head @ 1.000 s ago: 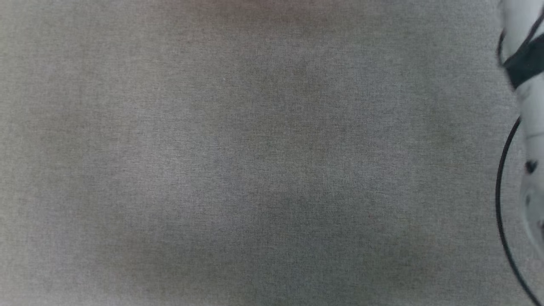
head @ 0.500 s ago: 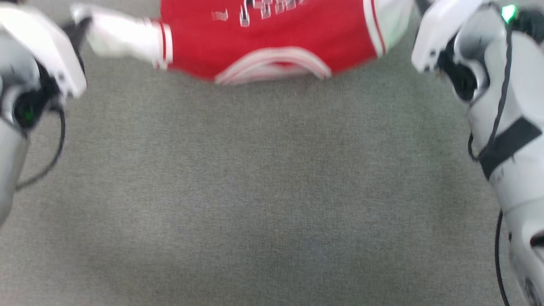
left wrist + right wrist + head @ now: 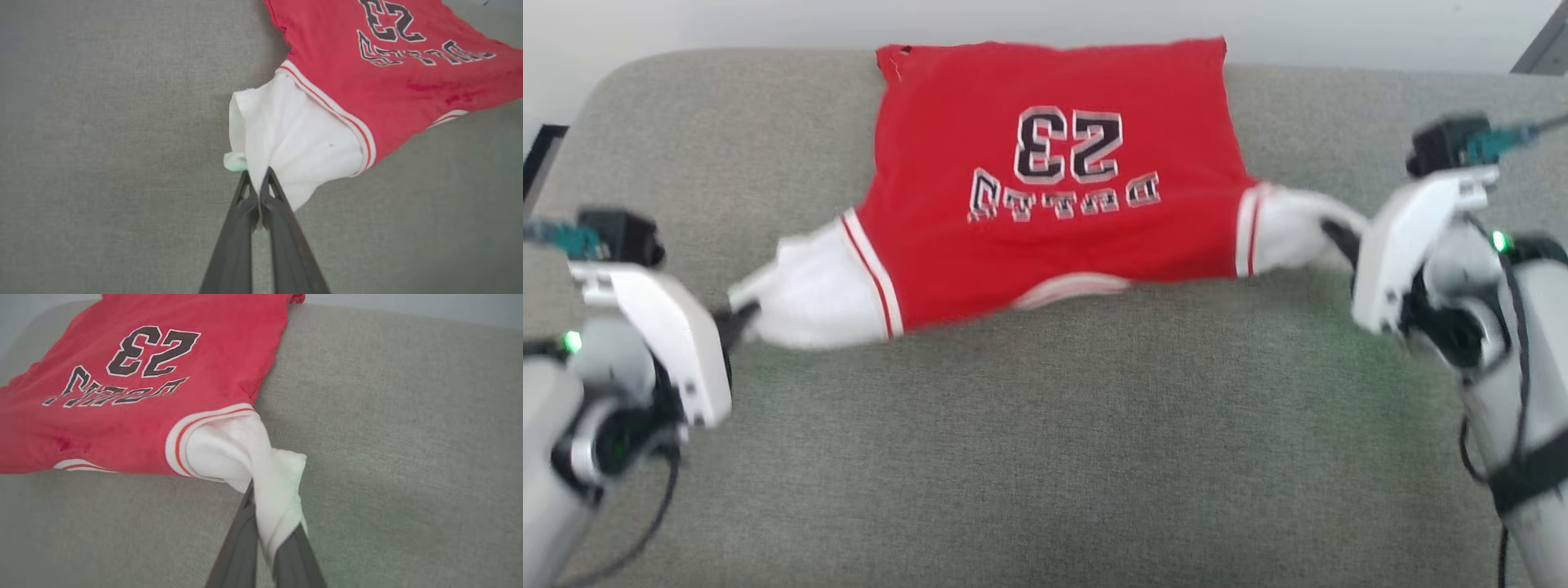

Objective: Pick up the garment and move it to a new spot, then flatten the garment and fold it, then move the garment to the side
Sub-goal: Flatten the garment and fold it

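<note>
In the head view, the garment lay print-up on the far half of the grey upholstered surface, collar toward the robot and hem at the far edge. Its sleeve-to-sleeve axis ran left to right between the arms. The left tool held the end of the left-hand sleeve, and the right tool held the right-hand sleeve. The left end sat closer to the robot, so the span looked slightly skewed.

In the left wrist view, the left tool was closed tight, with white cloth pinched between its tips. The red body lay ahead and to that view's right.

In the right wrist view, the right tool was likewise closed, with the sleeve bunched over its fingers. The body lay ahead and to the left.

Flattening likely depends on both arms drawing outward evenly along that axis.
</note>
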Tool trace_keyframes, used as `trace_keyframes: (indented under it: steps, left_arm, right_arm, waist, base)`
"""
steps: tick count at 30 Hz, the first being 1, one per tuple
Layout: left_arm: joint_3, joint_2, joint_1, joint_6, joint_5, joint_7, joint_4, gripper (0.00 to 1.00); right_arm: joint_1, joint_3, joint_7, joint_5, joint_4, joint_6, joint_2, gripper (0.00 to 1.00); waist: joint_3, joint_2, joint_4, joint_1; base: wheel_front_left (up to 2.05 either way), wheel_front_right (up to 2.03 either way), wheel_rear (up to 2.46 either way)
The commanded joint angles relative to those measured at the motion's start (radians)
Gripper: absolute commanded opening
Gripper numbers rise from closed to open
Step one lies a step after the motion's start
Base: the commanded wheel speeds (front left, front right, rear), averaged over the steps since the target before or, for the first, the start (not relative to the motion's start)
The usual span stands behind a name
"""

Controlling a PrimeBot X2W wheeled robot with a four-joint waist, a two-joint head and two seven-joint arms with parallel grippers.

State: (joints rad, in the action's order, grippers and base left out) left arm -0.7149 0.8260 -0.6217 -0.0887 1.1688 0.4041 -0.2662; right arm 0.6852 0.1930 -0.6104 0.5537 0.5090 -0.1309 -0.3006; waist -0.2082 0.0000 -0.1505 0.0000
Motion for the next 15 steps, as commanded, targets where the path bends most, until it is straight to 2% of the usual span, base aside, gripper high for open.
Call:
trace_keyframes:
  steps: [1, 8, 15]
  left_arm:
    - [0.009, 0.024, 0.037, -0.026, 0.008, -0.001, 0.054, 0.00]
    - [0.035, 0.145, 0.236, -0.178, 0.077, 0.003, 0.338, 0.00]
    - [0.032, 0.232, 0.410, -0.276, 0.138, -0.004, 0.518, 0.00]
  right_arm:
    - [-0.045, -0.011, -0.037, -0.003, -0.046, 0.000, -0.008, 0.00]
    - [-0.304, -0.117, -0.325, -0.004, -0.350, 0.000, -0.003, 0.00]
    - [-0.540, -0.210, -0.569, -0.015, -0.647, 0.000, 0.033, 0.00]
  waist:
    - [0.007, 0.0000, -0.003, 0.0000]
    - [0.034, 0.0000, -0.007, 0.0000]
    - [0.041, 0.0000, -0.007, 0.0000]
  base:
    - [0.00, 0.00, 0.00]
    - [0.00, 0.00, 0.00]
    - [0.00, 0.00, 0.00]
